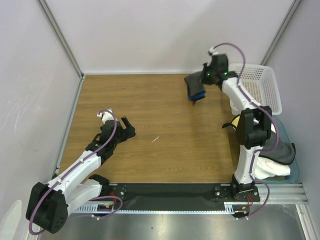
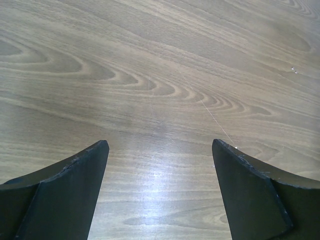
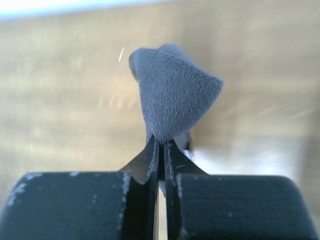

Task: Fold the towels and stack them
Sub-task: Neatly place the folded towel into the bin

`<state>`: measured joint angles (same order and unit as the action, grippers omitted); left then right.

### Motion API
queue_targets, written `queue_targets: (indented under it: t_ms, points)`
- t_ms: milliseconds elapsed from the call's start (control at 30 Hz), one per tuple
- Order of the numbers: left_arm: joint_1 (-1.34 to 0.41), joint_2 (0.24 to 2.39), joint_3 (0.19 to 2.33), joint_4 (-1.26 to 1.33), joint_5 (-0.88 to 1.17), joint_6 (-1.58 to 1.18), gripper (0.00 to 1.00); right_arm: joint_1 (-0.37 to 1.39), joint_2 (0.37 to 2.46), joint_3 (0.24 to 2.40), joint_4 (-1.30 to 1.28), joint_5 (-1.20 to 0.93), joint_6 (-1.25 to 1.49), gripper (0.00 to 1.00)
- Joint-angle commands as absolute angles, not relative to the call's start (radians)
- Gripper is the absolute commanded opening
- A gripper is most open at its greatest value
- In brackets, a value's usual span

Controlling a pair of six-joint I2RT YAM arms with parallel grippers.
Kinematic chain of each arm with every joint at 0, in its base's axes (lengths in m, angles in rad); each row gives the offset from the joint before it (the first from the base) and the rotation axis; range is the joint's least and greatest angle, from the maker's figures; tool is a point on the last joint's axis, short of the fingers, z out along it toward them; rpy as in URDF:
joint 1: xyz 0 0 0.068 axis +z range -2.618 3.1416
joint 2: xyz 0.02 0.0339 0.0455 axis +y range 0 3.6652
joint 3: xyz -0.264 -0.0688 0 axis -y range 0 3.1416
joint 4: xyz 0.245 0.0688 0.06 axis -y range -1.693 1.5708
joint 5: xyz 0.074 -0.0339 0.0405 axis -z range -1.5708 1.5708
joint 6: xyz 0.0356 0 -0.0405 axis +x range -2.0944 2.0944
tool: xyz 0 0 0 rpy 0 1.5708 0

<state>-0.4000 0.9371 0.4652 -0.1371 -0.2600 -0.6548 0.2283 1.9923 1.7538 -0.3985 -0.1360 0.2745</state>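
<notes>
Wooden table [image 1: 175,160] lies under the grey towel [image 3: 175,95] pinched between right fingers [image 3: 149,160]; left fingers [image 2: 65,195] spread wide, far off.

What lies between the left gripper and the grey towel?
Between left gripper and grey towel, the top view shows only bare table; a white fleck lies just off that line.
</notes>
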Motion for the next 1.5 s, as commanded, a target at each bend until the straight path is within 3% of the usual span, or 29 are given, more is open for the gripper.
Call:
queue_targets:
  t_ms: [0, 367, 533, 700, 900, 1133, 1467]
  points:
    - [-0.405, 0.942, 0.482, -0.130, -0.293, -0.650, 0.91, 0.151, 2.049, 1.973, -0.573, -0.141, 0.163, 0.00]
    - [-0.400, 1.222, 0.757, -0.152, -0.425, -0.558, 0.94, -0.046, 2.259, 2.456, -0.939, -0.112, -0.041, 0.00]
    - [-0.371, 1.411, 0.825, -0.029, -0.448, -0.517, 0.96, -0.150, 2.200, 2.378, -0.916, -0.104, -0.025, 0.00]
    - [-0.315, 1.545, 1.008, -0.098, -0.431, -0.499, 0.96, -0.236, 2.161, 2.359, -0.868, -0.201, -0.023, 0.00]
    - [-0.270, 1.646, 1.169, -0.155, -0.336, -0.427, 0.98, -0.298, 2.197, 2.361, -0.919, -0.138, -0.072, 0.00]
    - [-0.271, 1.802, 1.507, -0.366, -0.301, -0.382, 0.97, -0.284, 2.295, 2.336, -0.888, -0.089, -0.106, 0.00]
    - [-0.279, 1.832, 1.672, -0.494, -0.334, -0.433, 0.96, -0.250, 2.394, 2.298, -0.669, 0.046, -0.205, 0.00]
